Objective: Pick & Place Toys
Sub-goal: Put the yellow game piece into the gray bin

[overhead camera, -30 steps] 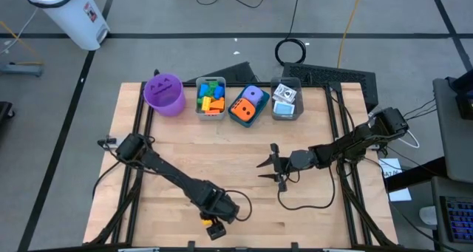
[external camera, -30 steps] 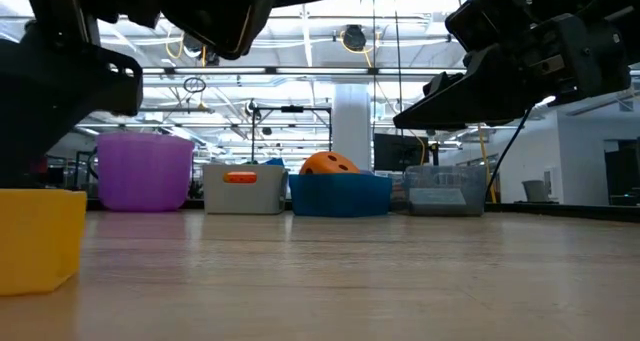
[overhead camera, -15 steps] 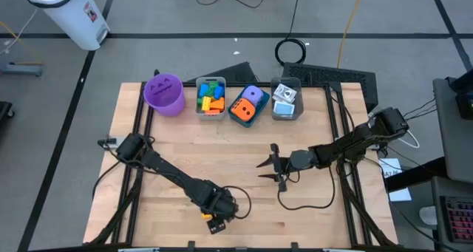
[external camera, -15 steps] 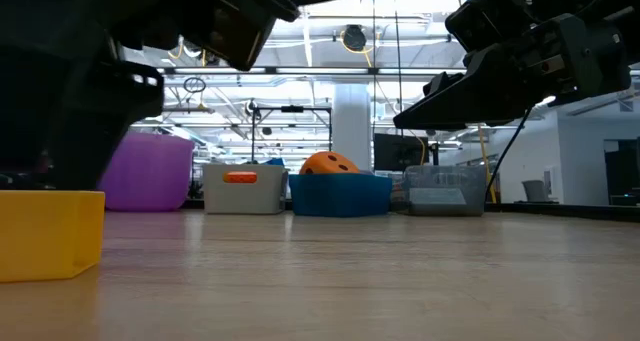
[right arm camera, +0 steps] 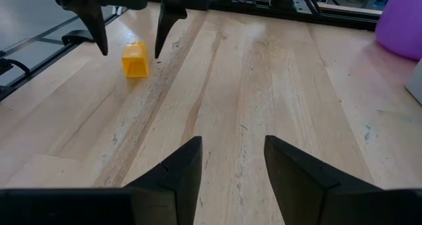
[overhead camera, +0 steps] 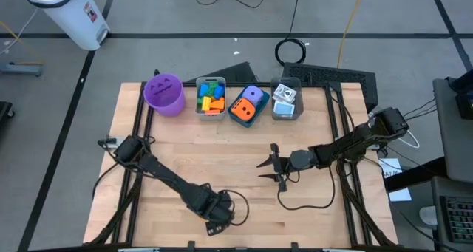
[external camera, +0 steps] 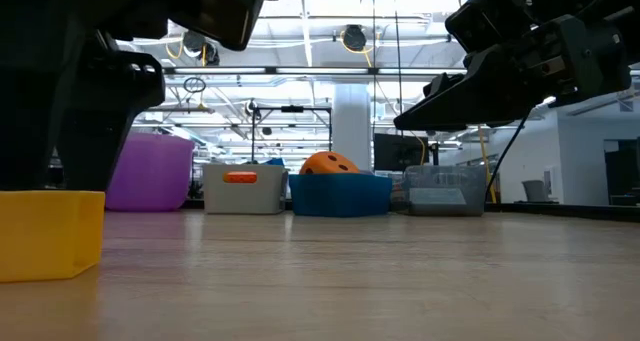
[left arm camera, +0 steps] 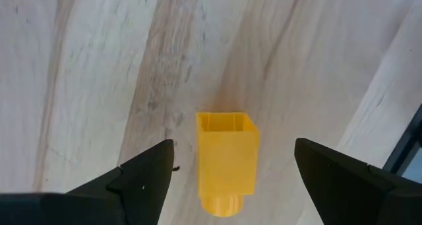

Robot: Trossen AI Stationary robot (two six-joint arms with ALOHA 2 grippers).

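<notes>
A yellow brick (left arm camera: 226, 162) lies on its side on the bare table near the near edge; it also shows in the low view (external camera: 50, 234) and in the right wrist view (right arm camera: 135, 60). My left gripper (left arm camera: 234, 142) is open just above it, pointing down, one finger on either side of the brick and apart from it; in the high view (overhead camera: 216, 224) it hides the brick. My right gripper (overhead camera: 270, 165) is open and empty above the middle of the table, right of centre.
Along the far edge stand a purple cup (overhead camera: 164, 93), a grey bin (overhead camera: 211, 97) of coloured bricks, a blue bin (overhead camera: 247, 104) with an orange and a purple die, and a clear bin (overhead camera: 286, 100) of printed cubes. A cable (overhead camera: 303, 204) loops on the table below the right arm.
My left gripper has moved a little away from the table's near edge and closed in over the yellow brick, staying open. In the low view the brick has shifted slightly and now lies flat on the table. My right gripper has kept still.
</notes>
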